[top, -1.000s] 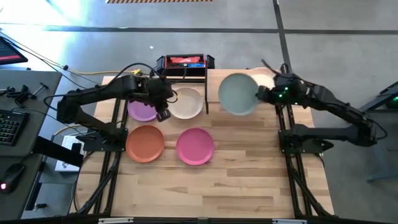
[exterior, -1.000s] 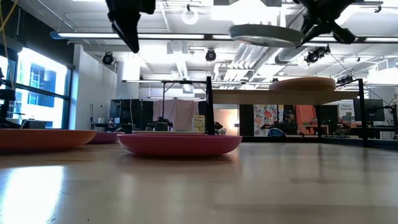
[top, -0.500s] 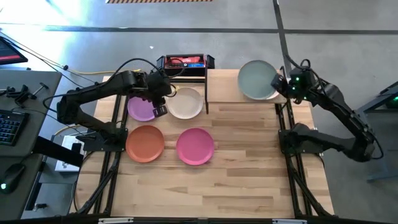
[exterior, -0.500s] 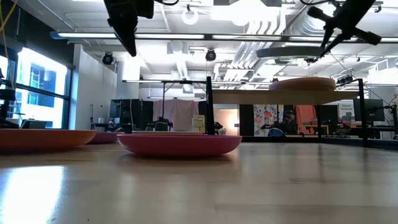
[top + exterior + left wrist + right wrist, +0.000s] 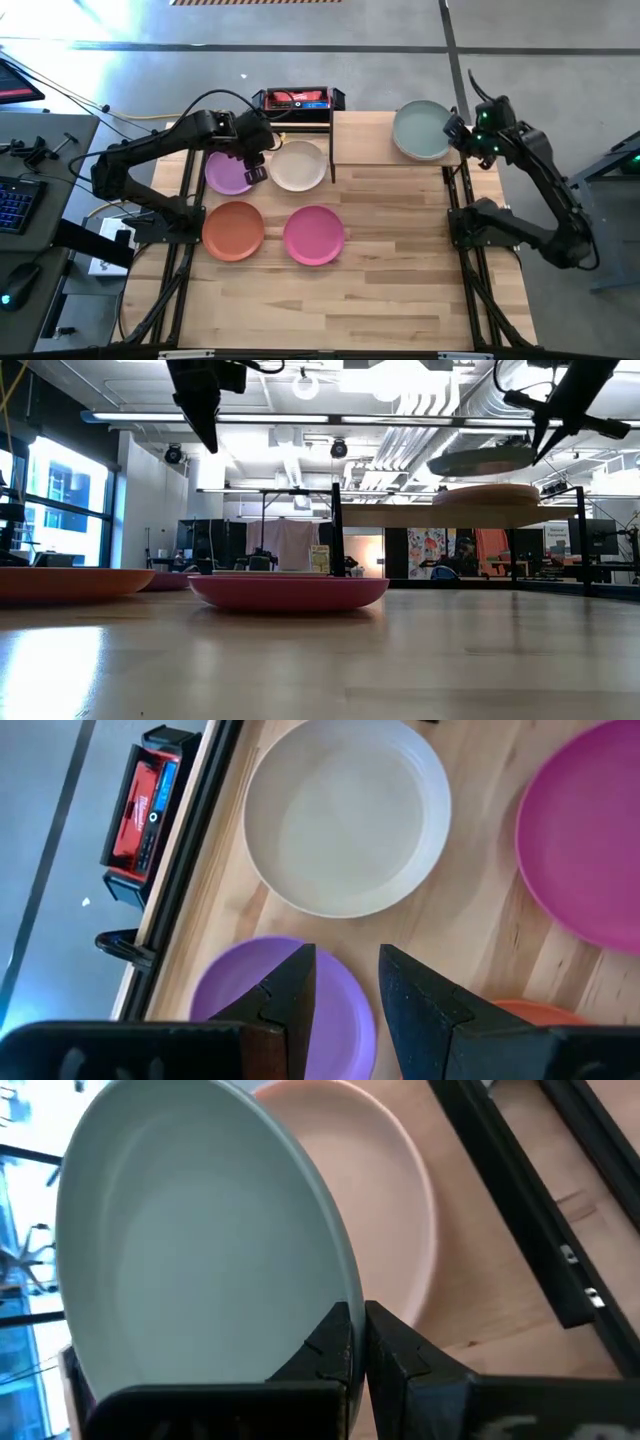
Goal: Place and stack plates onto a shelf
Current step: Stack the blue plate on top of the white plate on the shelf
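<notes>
High view, straight down on a slatted wooden table [image 5: 400,300]. At far right, right gripper [image 5: 455,135] pinching the rim of a pale teal plate [image 5: 422,130], held above the light-wood shelf [image 5: 365,145] and over a peach plate mostly hidden beneath. At left, left gripper [image 5: 252,170] hovering over the edge of a purple plate [image 5: 225,175], beside a cream-white plate [image 5: 298,166]. Nearer the front, an orange plate [image 5: 233,230] and a pink plate [image 5: 314,235]. Behind the table, a red-and-black box [image 5: 296,100].

Low view, level with the tabletop. Teal plate [image 5: 480,460] tilted in the air just above the peach plate [image 5: 485,495] resting on the shelf [image 5: 400,515]. Pink plate [image 5: 288,592] close in front.

Left wrist view. Fingers [image 5: 290,1000] parted and empty above the purple plate [image 5: 225,1000].

Right wrist view. Jaws clamped shut on the teal plate's rim [image 5: 335,1320], peach plate [image 5: 400,1230] behind.

Likely risk: release while tilted and off-centre, letting the teal plate slide off the peach one or off the shelf edge.
</notes>
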